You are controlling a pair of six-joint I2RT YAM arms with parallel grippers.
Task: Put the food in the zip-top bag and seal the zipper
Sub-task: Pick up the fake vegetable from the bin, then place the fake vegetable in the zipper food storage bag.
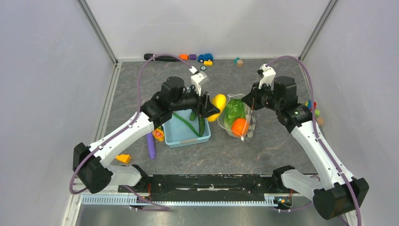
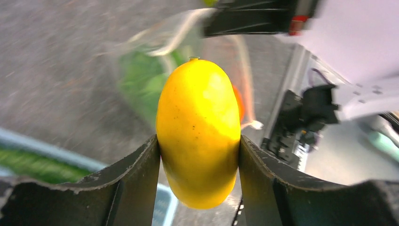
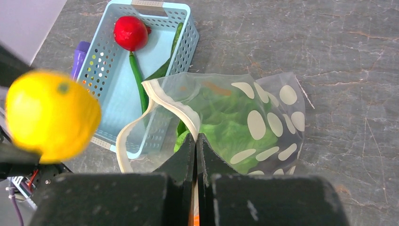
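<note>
The left claw (image 2: pixel 198 143) pinches a yellow oval plastic fruit (image 2: pixel 197 108) beside the clear polka-dotted zip-top bag (image 3: pixel 270 117), which lies on the desk (image 3: pixel 339 47) by the light-blue lattice basket (image 3: pixel 187 33). The right claw (image 3: pixel 196 141), pressed onto the white zipper strip (image 3: pixel 174 109), props the mouth open; best bring the fruit low over that gap before releasing.

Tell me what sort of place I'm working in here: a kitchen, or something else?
Most likely a robot test booth, not a kitchen. Plain walls on metal posts box in the table, the food looks like plastic toys, and a toy car and blocks lie at the back.
</note>
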